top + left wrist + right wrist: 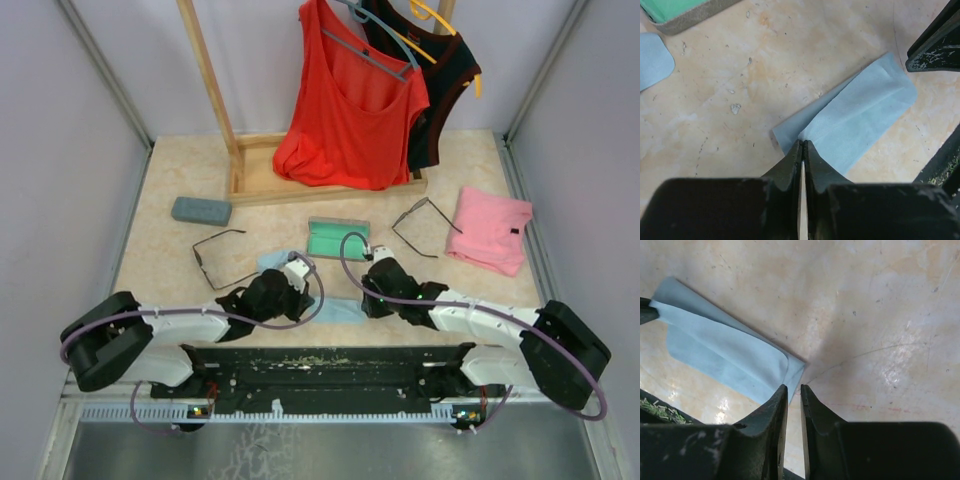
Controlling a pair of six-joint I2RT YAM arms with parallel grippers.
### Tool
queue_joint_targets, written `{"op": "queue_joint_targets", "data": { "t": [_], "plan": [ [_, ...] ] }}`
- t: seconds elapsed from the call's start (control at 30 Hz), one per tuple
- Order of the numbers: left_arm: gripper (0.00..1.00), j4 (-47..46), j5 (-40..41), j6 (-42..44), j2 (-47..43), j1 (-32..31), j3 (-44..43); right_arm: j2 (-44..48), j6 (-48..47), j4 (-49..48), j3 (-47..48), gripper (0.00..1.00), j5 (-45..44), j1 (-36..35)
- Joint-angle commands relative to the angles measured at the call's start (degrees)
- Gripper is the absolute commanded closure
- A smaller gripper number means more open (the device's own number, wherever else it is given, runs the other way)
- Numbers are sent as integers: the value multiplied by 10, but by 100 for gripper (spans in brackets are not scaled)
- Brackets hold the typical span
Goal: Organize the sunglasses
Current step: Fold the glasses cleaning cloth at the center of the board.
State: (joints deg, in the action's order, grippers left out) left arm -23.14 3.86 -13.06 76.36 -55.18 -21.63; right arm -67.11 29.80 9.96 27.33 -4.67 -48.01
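Beige speckled desk (pixel 160 190), grey walls on three sides. At the back, wooden rack (pixel 215 100) with red top (pixel 350 110) and black top (pixel 445 70) hanging. Far right, crumpled pink garment (pixel 490 228). Two robot arms reaching in from the near edge, wrists close together at mid-desk. Centre, green case (pixel 338 238), lying open; back left, grey case (pixel 200 210), shut.

Sunglasses both flat on the desk, temples unfolded: left pair (pixel 222 258) between grey case and left arm, right pair (pixel 425 228) between green case and pink garment, neither touched.

Folded cloth (pixel 340 308) between the two wrists; second cloth (pixel 275 260) just beside the left wrist.

Left end effector (pixel 803 144): fingers all but pressed together, hairline slit between, tips at the folded cloth's near edge; pinching it or not, cannot tell. Right end effector (pixel 794 387): fingers narrowly spread, bare desk in the gap, tips just beside the cloth's corner.
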Motion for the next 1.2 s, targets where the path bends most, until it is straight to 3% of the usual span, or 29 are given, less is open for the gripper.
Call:
{"op": "queue_joint_targets", "data": {
  "t": [0.0,0.5,0.67,0.77,0.9,1.17],
  "plan": [
    [90,-8,-33,-16,-33,0,21,29,12,-5,-9,81,3,-5],
    [77,11,-81,-69,-98,-8,66,98,57,-7,-20,77,-17,-5],
    [77,35,-21,-100,-135,-7,72,64,60,-19,-1,76,-22,-4],
    [70,66,35,-117,-144,-6,50,30,57,-14,22,73,-26,1],
    [62,92,61,-120,-122,-3,8,-4,51,-25,40,72,-20,3],
    [59,97,57,-140,-42,5,-38,-39,48,-33,57,72,-9,10]
  ]
}}
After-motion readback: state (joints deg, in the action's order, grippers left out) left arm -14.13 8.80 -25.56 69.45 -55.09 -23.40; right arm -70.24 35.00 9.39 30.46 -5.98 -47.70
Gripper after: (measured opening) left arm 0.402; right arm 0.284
